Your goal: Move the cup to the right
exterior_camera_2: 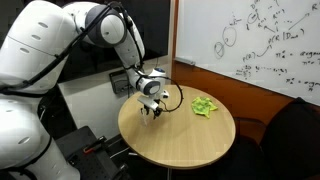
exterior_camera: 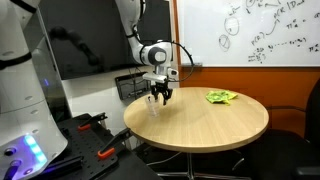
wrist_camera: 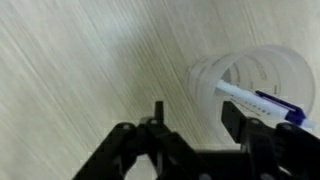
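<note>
No legible text, labels or numbers were found. Handwritten marker formulas and sketches are seen on the whiteboard point(exterior_camera: 255, 30) in both exterior views, but they are too small and blurred to be read. Printed markings are seen on the cup point(wrist_camera: 270, 65) in the wrist view.

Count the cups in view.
1. A clear cup on the table, right at the open gripper; seen in all three views. The arm may hide part of the table.
</note>
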Available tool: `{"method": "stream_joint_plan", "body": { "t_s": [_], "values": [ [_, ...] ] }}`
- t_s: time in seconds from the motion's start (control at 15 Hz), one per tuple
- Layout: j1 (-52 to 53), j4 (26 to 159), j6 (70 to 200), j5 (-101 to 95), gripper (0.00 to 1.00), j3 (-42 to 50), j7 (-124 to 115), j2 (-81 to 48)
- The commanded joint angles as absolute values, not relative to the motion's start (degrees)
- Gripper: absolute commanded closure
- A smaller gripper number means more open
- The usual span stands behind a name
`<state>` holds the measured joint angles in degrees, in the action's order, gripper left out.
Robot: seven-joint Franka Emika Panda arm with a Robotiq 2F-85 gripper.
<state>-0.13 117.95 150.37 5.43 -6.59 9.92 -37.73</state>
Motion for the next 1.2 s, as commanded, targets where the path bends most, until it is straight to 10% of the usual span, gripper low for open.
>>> {"method": "stream_joint_plan", "body": {
  "t_s": [0.0,0.33,1.13],
  "values": [
    [1.26,116.83,148.92,2.80,0.65,-5.46,8.59,-37.89],
    [2.32,117.48,149.64,-0.21,1.00,-4.53,7.77,-36.96],
    [-4.36,121.72,149.77,3.34,0.99,-0.05,5.19,-30.24]
  ]
}}
